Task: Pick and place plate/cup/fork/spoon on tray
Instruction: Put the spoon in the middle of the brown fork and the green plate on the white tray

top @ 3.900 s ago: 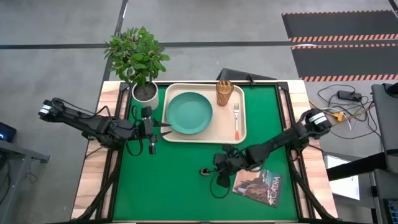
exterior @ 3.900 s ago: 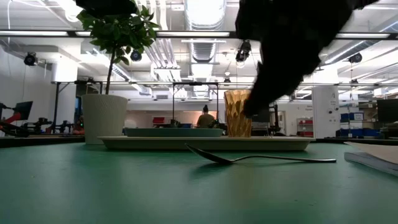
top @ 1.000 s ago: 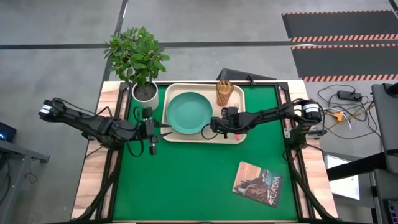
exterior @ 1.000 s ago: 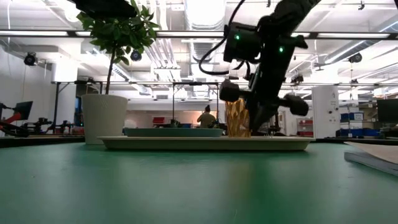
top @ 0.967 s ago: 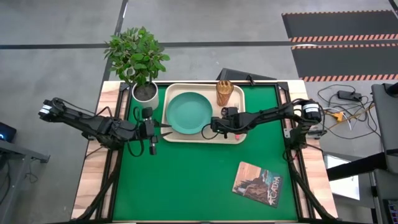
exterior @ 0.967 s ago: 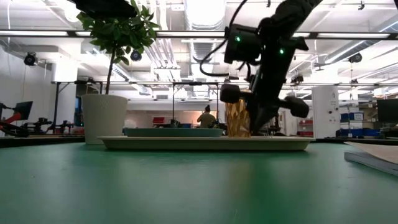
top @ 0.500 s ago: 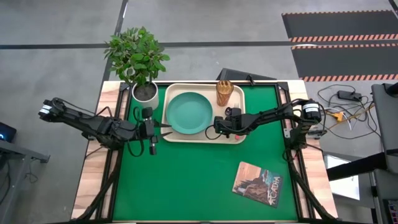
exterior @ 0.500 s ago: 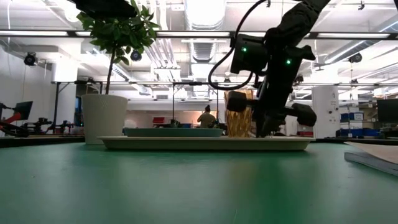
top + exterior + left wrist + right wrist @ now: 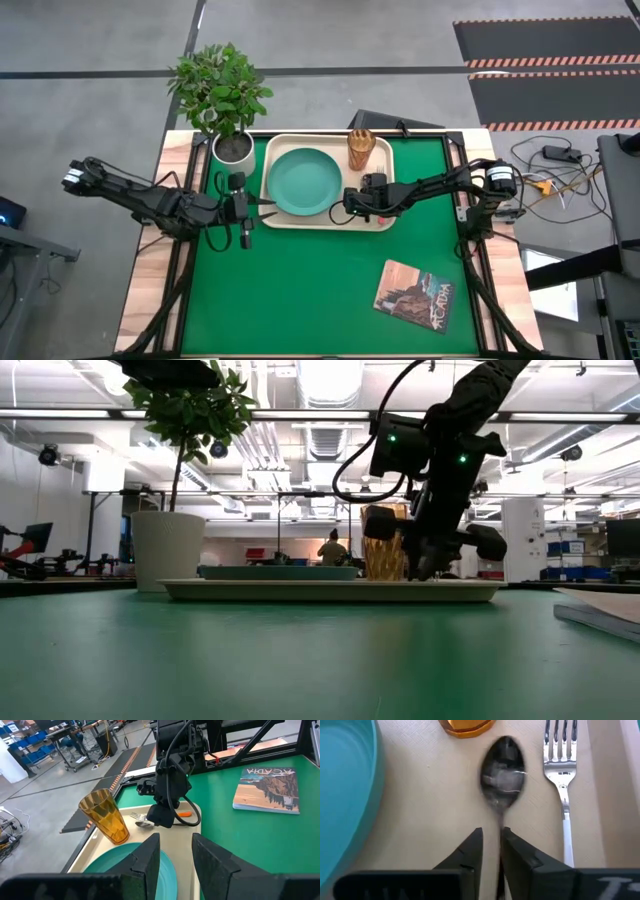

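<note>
The cream tray (image 9: 385, 218) lies at the table's far middle. On it are the teal plate (image 9: 303, 181), the amber cup (image 9: 361, 150) and the orange-handled fork (image 9: 561, 775). My right gripper (image 9: 348, 207) hangs over the tray between plate and fork, opening to let go of the dark spoon (image 9: 503, 770). The spoon's bowl points toward the cup (image 9: 466, 726). My left gripper (image 9: 266, 208) waits open and empty at the tray's left edge. In its wrist view (image 9: 175, 854) it faces the cup (image 9: 106, 817). My right gripper has the spoon's thin handle (image 9: 501, 832) loose between its two fingers, which point down from above. The handle runs back between the fingers and its end is hidden by them. The bowl (image 9: 503, 767) lies low over the tray floor beside the fork's tines. I cannot tell whether it touches.
A white pot with a green plant (image 9: 232, 148) stands off the tray's far left corner. A brown-covered book (image 9: 414, 297) lies on the green mat at the near right. A person (image 9: 330, 548) shows far off in the room behind.
My right gripper has gone a long way toward the table's far side and down toward the tray, carrying the spoon between plate and fork. In the last half second it has barely moved.
</note>
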